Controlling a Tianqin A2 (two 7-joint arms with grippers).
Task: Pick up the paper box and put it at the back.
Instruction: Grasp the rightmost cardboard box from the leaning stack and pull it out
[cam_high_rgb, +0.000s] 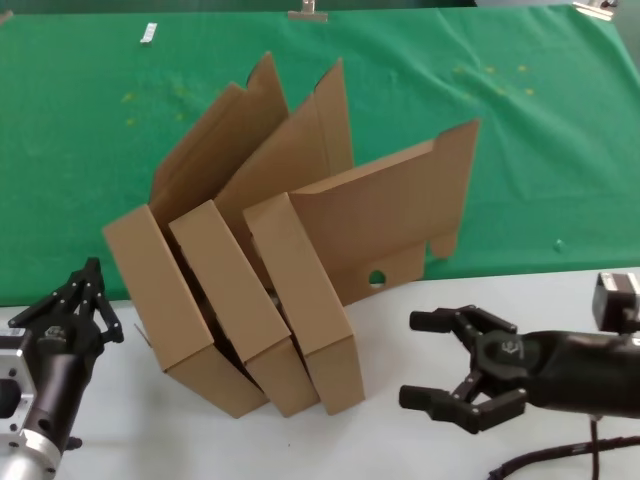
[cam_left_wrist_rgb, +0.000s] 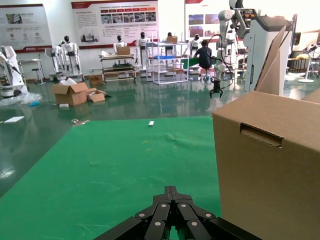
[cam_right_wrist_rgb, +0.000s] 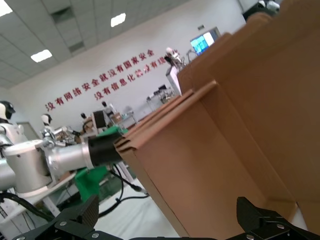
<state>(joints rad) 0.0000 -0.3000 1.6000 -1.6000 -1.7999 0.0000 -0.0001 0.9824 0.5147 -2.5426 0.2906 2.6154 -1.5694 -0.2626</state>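
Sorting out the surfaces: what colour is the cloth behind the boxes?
Green with faint yellowish specks; the cloth shows best in the head view.

Robotics lab: humanoid robots (cam_left_wrist_rgb: 67, 50), posters (cam_left_wrist_rgb: 114, 20).

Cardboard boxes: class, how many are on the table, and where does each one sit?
3, leaning together, lids open: left box, middle box, right box, straddling the white table's edge and the green cloth. None seems hidden.

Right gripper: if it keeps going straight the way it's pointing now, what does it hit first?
Probably the nearest paper box: the open right gripper points at its side wall, with only bare white table between.
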